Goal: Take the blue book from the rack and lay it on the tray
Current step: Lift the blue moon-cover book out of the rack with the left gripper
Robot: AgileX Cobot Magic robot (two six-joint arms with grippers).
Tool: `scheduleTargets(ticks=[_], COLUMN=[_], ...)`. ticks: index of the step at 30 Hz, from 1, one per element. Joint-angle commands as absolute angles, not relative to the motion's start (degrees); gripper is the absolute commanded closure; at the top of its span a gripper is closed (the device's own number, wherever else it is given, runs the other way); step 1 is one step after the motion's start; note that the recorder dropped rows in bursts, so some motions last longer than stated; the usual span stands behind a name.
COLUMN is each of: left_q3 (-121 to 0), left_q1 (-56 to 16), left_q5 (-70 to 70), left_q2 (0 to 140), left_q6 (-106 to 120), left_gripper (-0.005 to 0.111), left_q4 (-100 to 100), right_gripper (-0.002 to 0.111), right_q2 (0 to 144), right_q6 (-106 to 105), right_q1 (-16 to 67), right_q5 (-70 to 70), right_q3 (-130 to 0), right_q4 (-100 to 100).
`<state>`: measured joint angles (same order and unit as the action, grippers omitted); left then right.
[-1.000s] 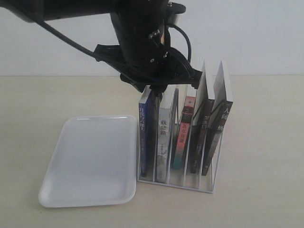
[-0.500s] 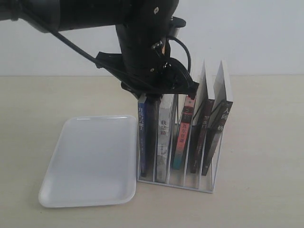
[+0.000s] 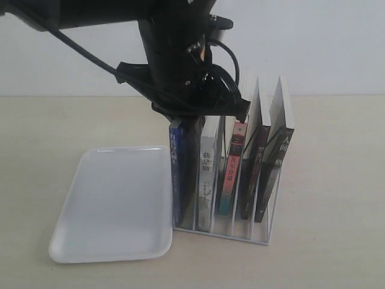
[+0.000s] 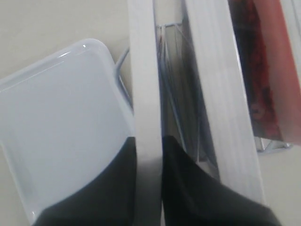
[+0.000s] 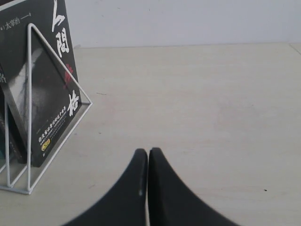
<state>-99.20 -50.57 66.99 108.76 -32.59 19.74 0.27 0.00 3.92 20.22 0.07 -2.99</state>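
Left pincer (image 4: pixel 149 141): pinching the top page edge of the blue book (image 4: pixel 143 70), one dark finger (image 4: pixel 117 183) on each face. Right pincer (image 5: pixel 148 155): tips pressed together with nothing between them, low over the bare desk (image 5: pixel 211 103) off the rack's (image 3: pixel 222 235) far end.

Hidden or unclear: in the exterior view the left pincer's tips are lost behind the black wrist housing. The book's cover shows only as a dark, shadowed face, its spine characters are too blurred to read, and the wrist view gives only a white strip of pages. Whether the tray (image 3: pixel 108 205) touches the rack cannot be told.

Blue book: narrow dark blue spine with pale characters, near upright, foot in the rack's end slot, the one beside the tray. A pale-spined book (image 3: pixel 207 174) stands in the next slot. Rack and tray sit side by side, well short of the desk's far edge.

Left arm (image 3: pixel 174 54): enters from the upper left, wrist turned straight down over the book, black cable looping off its side.
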Motion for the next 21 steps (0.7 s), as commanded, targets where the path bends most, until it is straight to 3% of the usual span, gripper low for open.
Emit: scheduleTargets(ticks=[1, 21], left_q3=[-99.4, -99.4], left_q1=[-50.5, -50.5], left_q5=[69.1, 70.0], left_q2=[103.6, 83.4], left_q6=[-30.9, -23.1], left_gripper=[0.102, 0.102], left_q4=[20.3, 17.6], right_gripper=[0.108, 0.108], right_q2=[0.0, 0.0], right_q6=[0.0, 0.0], right_q1=[3.5, 3.5], right_q5=[20.0, 20.0], right_q3=[0.0, 0.0], right_q4=[-2.9, -2.9])
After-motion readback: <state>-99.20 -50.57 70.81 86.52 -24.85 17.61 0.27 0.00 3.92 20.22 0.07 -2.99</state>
